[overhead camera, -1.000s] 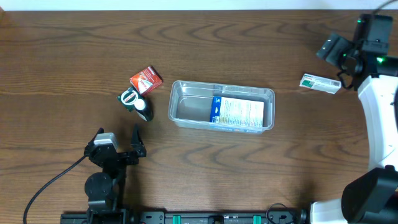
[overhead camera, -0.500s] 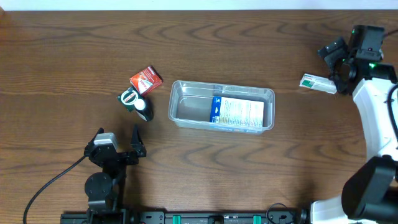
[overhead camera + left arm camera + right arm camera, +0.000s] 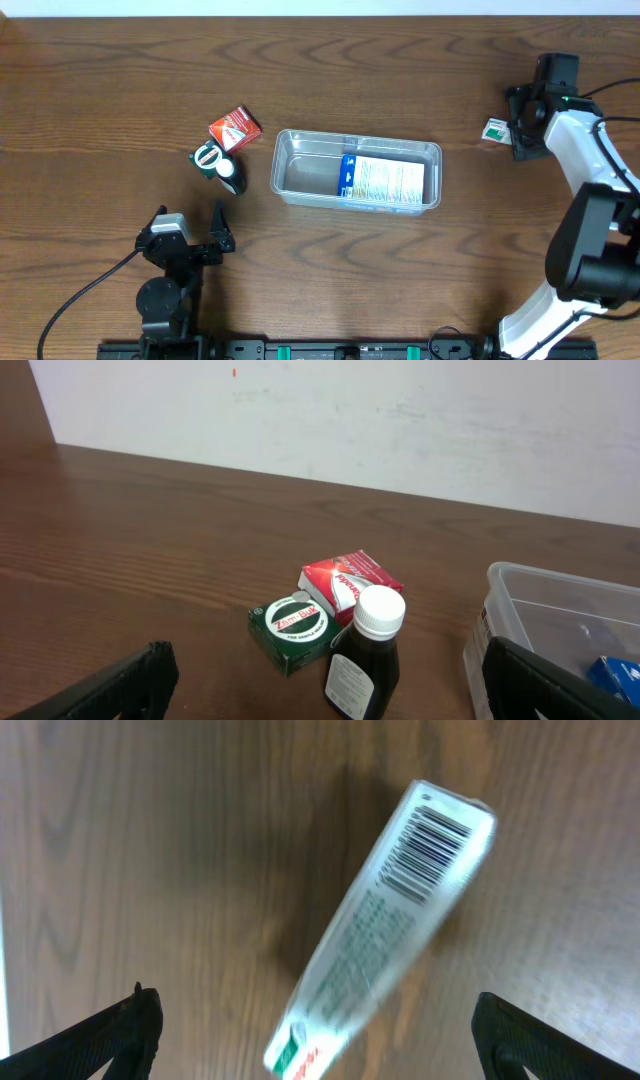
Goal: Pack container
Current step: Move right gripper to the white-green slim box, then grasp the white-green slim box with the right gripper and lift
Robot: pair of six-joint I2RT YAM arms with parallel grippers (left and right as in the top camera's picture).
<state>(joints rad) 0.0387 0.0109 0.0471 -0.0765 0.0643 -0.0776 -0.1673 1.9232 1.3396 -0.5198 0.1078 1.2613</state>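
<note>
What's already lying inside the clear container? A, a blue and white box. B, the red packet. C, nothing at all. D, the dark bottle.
A: a blue and white box lies in the container, while the red packet and dark bottle sit outside it.

Dark bottle (image 3: 362,665) beside green box (image 3: 291,628) and red box (image 3: 350,581) — container (image 3: 545,574) at right.

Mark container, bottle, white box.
container (image 3: 305,172), overhead, bare floor at its left end
bottle (image 3: 381,611), left wrist, white cap
white box (image 3: 405,920), right wrist, middle of printed side
</note>
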